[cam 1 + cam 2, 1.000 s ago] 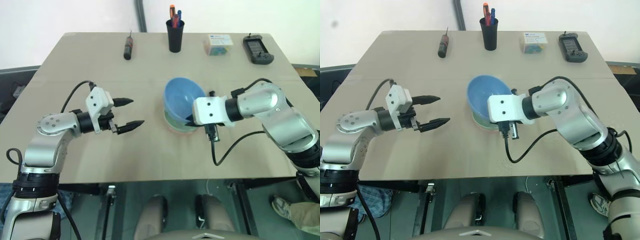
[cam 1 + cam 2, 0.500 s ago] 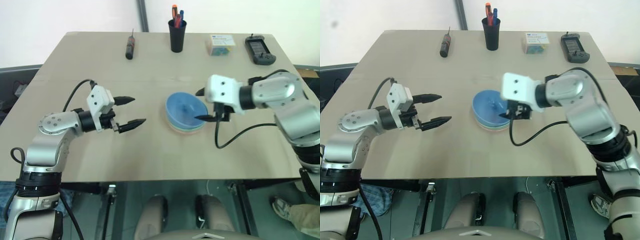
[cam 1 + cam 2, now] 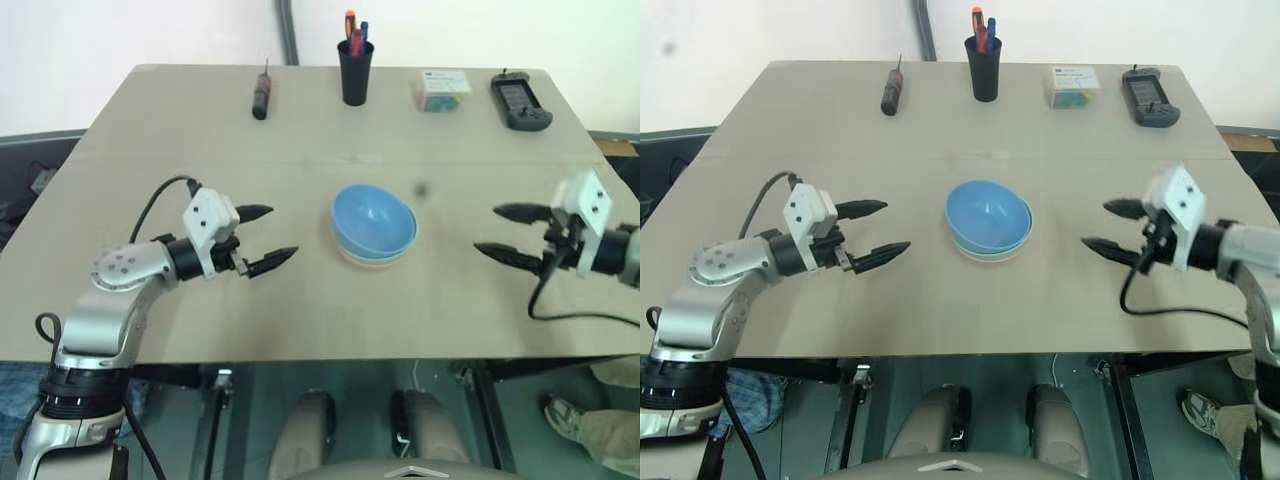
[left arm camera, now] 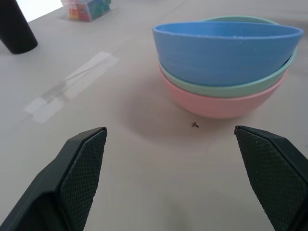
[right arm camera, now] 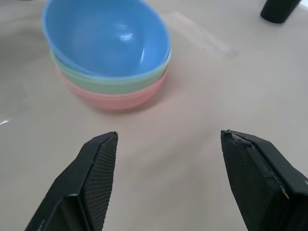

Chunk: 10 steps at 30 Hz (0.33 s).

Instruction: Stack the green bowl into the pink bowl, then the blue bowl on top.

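Inspecting, largest item first:
Table (image 3: 300,300): carried the bowl stack near its centre; a black pen cup (image 3: 351,70) stood at the far edge.
Stack: all three bowls sat nested, mouths upward; being round, they showed no long axis.
Pink bowl (image 4: 216,103): rested on the table at the bottom.
Green bowl (image 4: 226,87): sat inside the pink one.
Blue bowl (image 3: 373,217): lay uppermost, slightly tilted.
Left gripper (image 3: 265,238): jaws stood wide apart, empty, pointing at the stack from its left, near but not touching.
Right gripper (image 3: 508,235): jaws spread, empty, aimed at the stack from its right, well apart.
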Motion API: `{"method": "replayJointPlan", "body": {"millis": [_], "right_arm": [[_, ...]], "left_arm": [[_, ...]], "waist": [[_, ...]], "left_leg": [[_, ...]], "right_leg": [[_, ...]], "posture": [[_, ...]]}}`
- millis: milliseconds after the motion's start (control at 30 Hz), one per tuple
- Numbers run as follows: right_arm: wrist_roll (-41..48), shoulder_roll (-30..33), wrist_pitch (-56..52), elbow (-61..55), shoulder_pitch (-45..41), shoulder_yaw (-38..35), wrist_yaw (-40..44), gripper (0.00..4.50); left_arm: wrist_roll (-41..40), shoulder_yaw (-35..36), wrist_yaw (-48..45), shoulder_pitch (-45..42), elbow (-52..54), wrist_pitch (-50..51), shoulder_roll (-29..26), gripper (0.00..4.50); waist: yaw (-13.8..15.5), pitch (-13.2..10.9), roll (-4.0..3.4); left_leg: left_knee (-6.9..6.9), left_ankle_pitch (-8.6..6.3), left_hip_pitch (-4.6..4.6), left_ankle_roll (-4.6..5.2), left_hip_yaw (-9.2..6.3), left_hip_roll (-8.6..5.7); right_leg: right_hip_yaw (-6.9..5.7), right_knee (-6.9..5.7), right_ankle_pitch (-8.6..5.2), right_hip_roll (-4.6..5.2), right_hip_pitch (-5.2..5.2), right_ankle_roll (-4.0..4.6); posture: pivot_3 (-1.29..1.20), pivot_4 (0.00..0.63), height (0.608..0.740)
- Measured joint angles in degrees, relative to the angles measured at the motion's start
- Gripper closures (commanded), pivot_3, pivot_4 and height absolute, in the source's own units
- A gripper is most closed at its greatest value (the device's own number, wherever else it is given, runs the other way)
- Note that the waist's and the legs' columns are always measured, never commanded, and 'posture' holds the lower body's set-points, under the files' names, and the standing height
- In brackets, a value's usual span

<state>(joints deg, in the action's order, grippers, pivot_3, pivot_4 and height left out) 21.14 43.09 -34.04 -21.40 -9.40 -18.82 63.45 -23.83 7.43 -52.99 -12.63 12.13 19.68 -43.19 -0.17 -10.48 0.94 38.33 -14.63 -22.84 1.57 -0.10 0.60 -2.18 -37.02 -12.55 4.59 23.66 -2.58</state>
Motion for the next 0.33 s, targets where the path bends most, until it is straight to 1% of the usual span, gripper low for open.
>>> {"method": "replayJointPlan", "body": {"millis": [200, 333], "right_arm": [[4.2, -0.2, 7.3, 0.1, 6.3, -3.7, 1.4, 0.90], [6.1, -0.3, 10.3, 1.1, 8.8, -4.3, 1.9, 0.90]], "left_arm": [[0.0, 1.0, 1.6, 2.8, 3.0, -0.2, 0.1, 0.00], [0.1, 1.9, 2.6, 4.8, 3.3, -0.4, 0.1, 0.00]], "waist": [[-0.3, 0.0, 0.02], [-0.3, 0.0, 0.01]], "left_leg": [[0.04, 0.00, 0.11, 0.00, 0.03, 0.02], [0.06, 0.00, 0.12, 0.00, 0.04, 0.02]], "right_leg": [[0.07, -0.02, 0.00, -0.02, -0.07, 0.00], [0.07, -0.04, -0.01, -0.02, -0.07, 0.00]], "posture": [[0.00, 0.150, 0.740], [0.00, 0.150, 0.740]]}}
